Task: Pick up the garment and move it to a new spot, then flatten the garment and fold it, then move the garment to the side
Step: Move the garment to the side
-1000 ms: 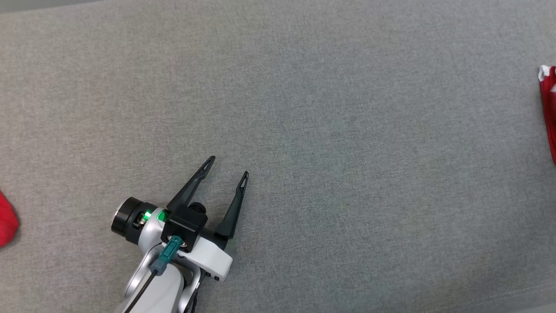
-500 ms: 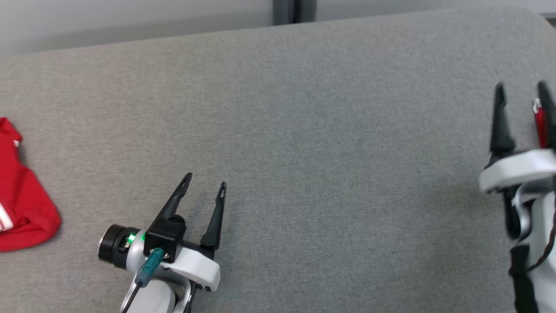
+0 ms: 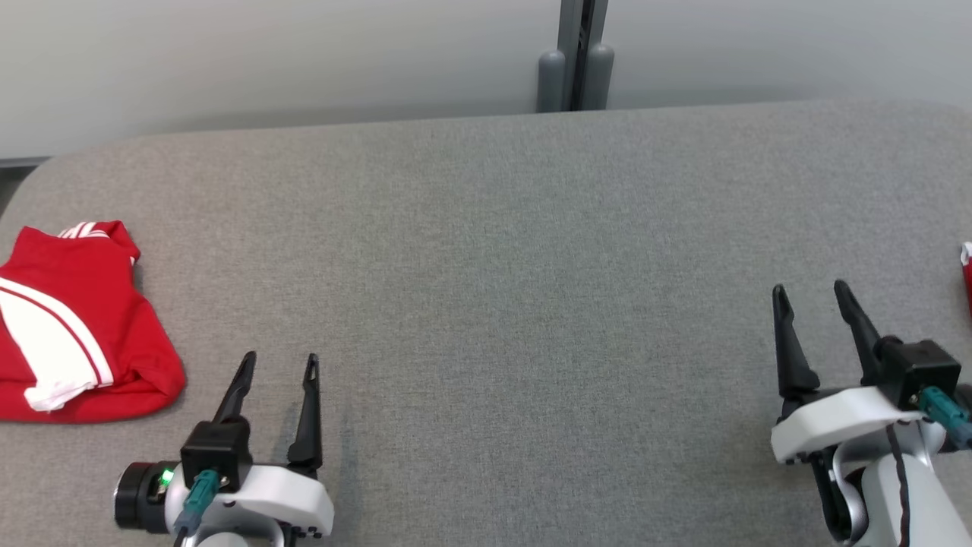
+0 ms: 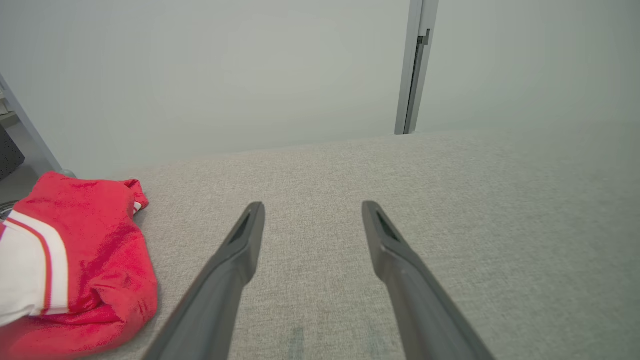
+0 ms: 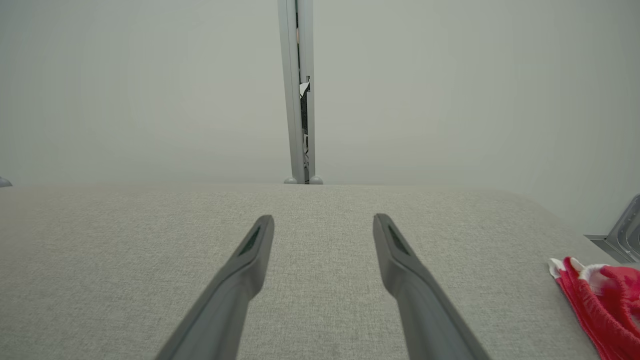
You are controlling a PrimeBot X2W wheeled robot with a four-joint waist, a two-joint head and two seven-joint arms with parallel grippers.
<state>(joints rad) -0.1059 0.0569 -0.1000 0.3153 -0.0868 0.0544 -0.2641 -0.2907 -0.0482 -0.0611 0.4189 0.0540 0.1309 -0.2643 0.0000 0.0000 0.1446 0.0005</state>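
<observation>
A folded red garment [image 3: 76, 327] with white stripes lies at the left end of the grey cloth-covered table [image 3: 493, 251]; the left wrist view has this garment [image 4: 90, 260] at its lower left. My left gripper [image 3: 279, 363] hovers just right of it, open and holding nothing, fingers apart [image 4: 311, 206]. At the lower right of the head view my right gripper [image 3: 809, 290] is open and holds nothing, jaws wide in its own view [image 5: 324, 219]. Neither gripper touches the garment.
A second red-and-white cloth [image 3: 967, 281] peeks in at the table's right edge, right of my right gripper [image 5: 605, 305]. A pale wall with a grey post [image 3: 575, 53] stands behind the table's rounded far edge. Bare grey fabric spans the space between the grippers.
The camera has tilted up, so the whole picture shifted and the wall and more of the left garment came into view. The right gripper entered at the lower right. Both grippers stay open.
</observation>
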